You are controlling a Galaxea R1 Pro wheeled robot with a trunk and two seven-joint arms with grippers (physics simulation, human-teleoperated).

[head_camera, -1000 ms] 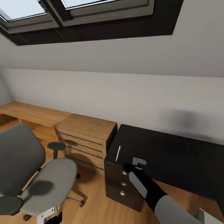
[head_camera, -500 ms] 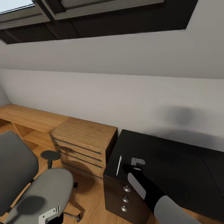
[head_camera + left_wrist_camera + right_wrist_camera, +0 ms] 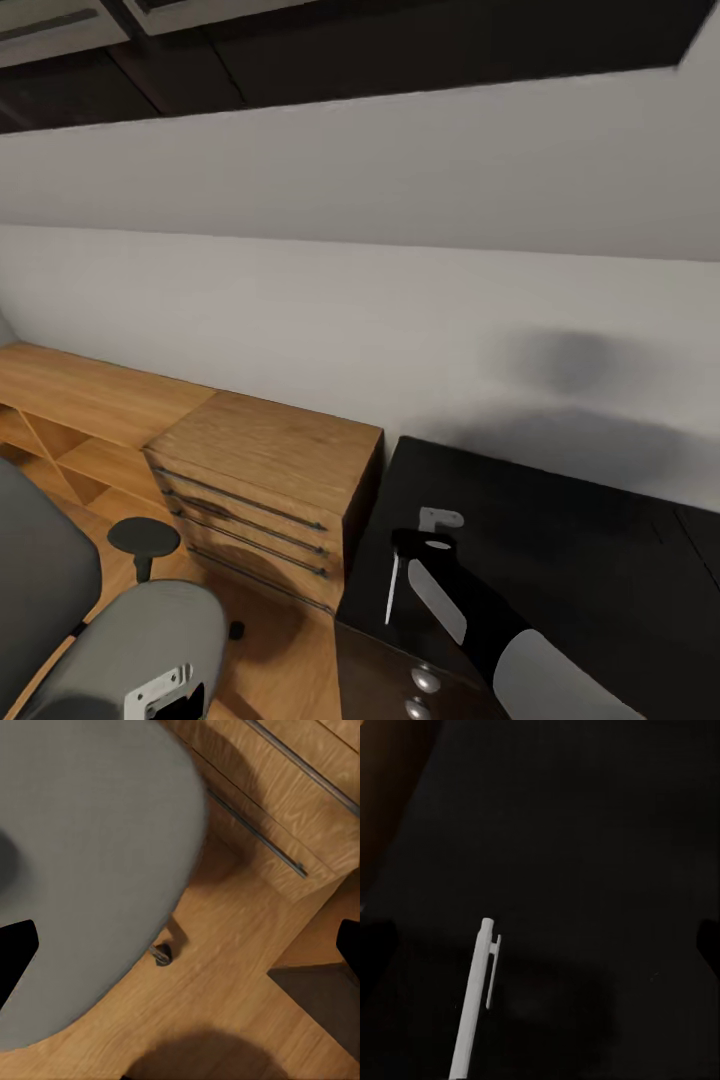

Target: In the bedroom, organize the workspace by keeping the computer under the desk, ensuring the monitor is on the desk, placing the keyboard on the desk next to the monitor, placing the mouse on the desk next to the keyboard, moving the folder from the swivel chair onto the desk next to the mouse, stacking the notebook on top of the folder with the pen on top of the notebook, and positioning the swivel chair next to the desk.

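From the head view, your right gripper [image 3: 425,540] hangs over the desk's [image 3: 560,540] dresser-side end, just beside the pen [image 3: 392,588], which lies flat near the desk's front edge, so you look lined up for a pick. The chair [image 3: 130,640] stands well apart from the desk, in front of the dresser [image 3: 262,480]. In the left wrist view, that gripper's fingers are spread wide over the chair seat, empty. In the right wrist view, the fingertips seem wide apart and empty, though they blur into the dark desktop.

Pen [image 3: 392,590] on desk [image 3: 560,540] (dresser [image 3: 265,480] left).
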